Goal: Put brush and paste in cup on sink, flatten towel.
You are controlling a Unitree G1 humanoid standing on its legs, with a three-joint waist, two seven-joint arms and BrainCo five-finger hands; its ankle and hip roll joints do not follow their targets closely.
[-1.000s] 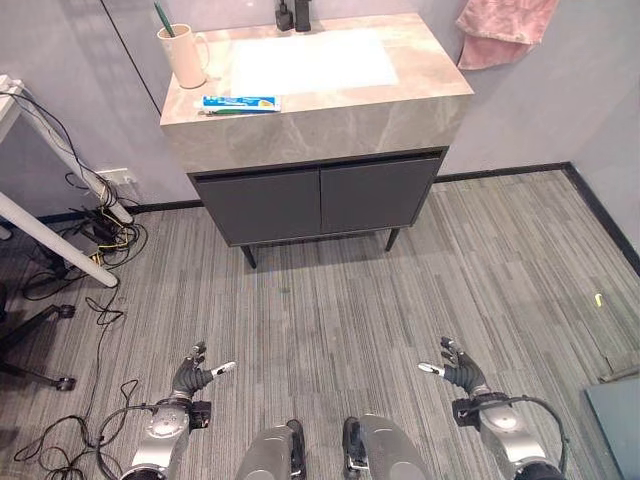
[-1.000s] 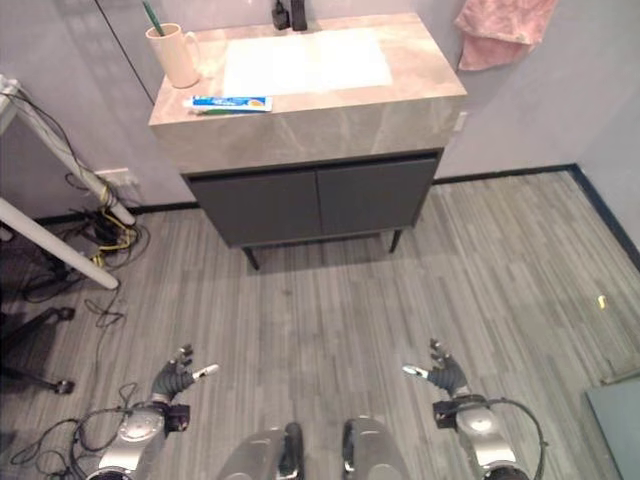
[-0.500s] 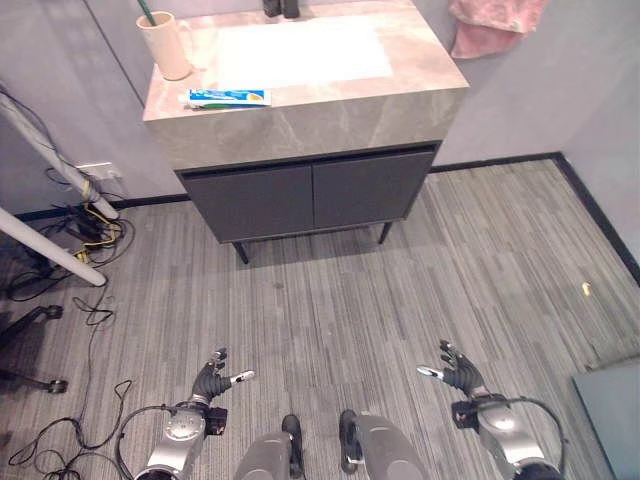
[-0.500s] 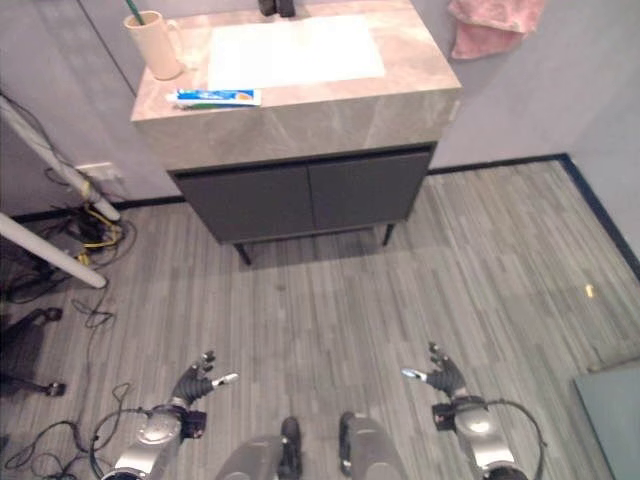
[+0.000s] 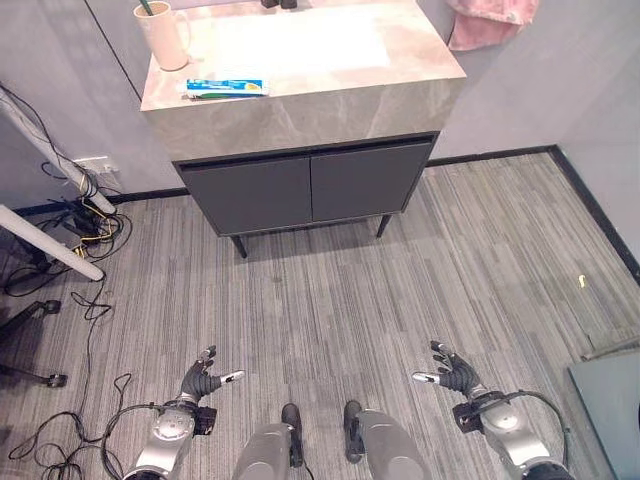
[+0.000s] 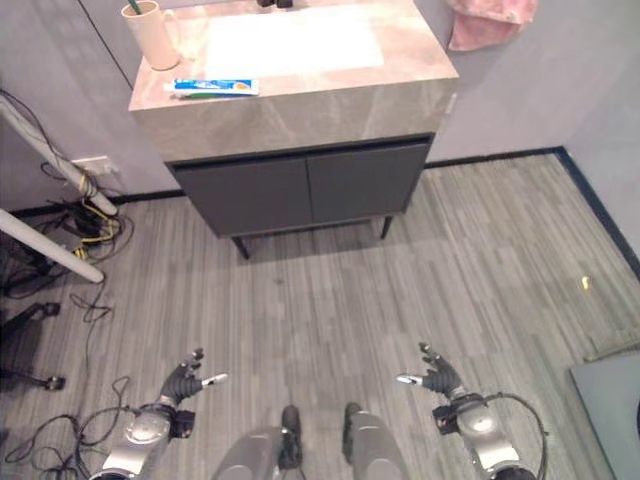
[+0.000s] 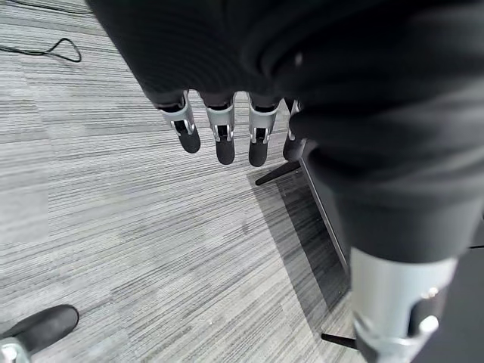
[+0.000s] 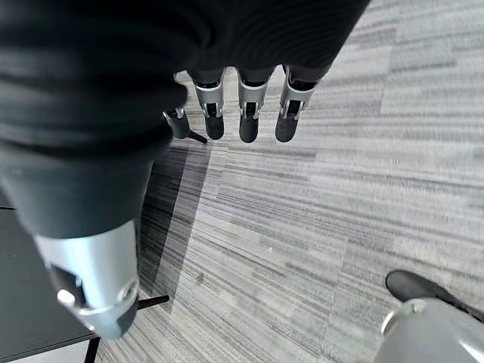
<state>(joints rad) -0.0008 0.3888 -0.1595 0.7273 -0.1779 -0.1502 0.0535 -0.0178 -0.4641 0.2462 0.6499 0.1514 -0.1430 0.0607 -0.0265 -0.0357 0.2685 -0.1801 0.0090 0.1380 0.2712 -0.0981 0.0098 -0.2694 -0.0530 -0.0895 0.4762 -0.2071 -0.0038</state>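
Seen from above: grey stone sink counter on a dark cabinet, well ahead across striped grey floor. Cream cup at the counter's back left corner, green brush standing inside. Blue-and-white paste lying flat along the front edge, left of centre, near the cup. Pink towel hanging bunched on the wall beyond the counter's right edge. Left hand and right hand low over the floor, fingers spread, holding nothing.
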